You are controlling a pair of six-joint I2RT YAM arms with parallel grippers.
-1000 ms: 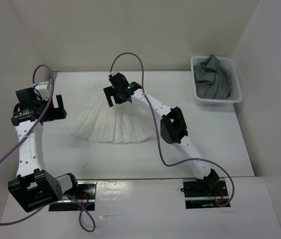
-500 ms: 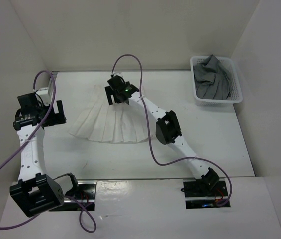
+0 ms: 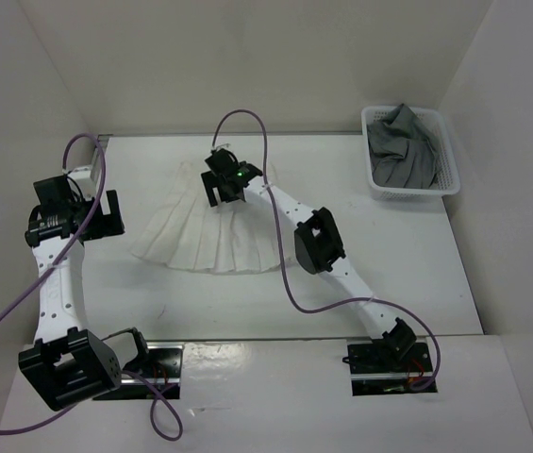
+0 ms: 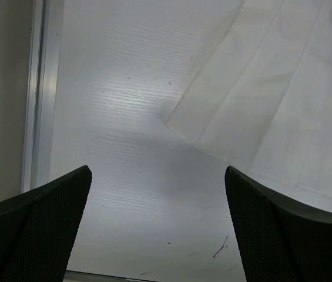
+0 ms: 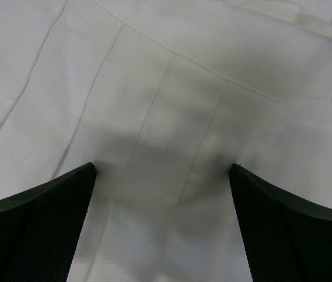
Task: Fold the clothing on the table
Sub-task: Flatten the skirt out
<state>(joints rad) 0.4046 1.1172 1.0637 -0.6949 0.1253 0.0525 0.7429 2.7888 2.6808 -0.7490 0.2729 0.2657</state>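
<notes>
Skirt: The white pleated skirt (image 3: 211,236) lies fanned out flat on the table (image 3: 389,264), left of centre in the overhead view. Its narrow top points to the back wall and its wide hem faces the arms.

Right hand: The right gripper (image 3: 224,195) hangs over the narrow top of the skirt, its fingers spread wide with nothing between them. In its own wrist view (image 5: 163,170) pleated cloth fills the frame, and a dark shadow sits right under the tips, so it looks very near the fabric. I cannot tell whether the tips touch it.

Left hand: The left gripper (image 3: 112,215) sits at the left of the frame, near the skirt's left corner but apart from it, with its fingers spread and empty. Its wrist view (image 4: 157,170) looks down on bare tabletop. The skirt's corner (image 4: 271,100) shows at upper right and a metal rail (image 4: 39,88) runs down the left edge.

Just changed: Over the last second the right arm has lowered its gripper toward the skirt's top and is still moving. The left arm slid a little down the frame, then held still.

Meaning: No fold has been made yet. Both hands look to be lining up for a first pinch, and the right one is much the nearer to taking cloth.

Elsewhere: A basket (image 3: 413,192) holding a grey garment (image 3: 403,142) stands at upper right, well apart from the skirt.
</notes>
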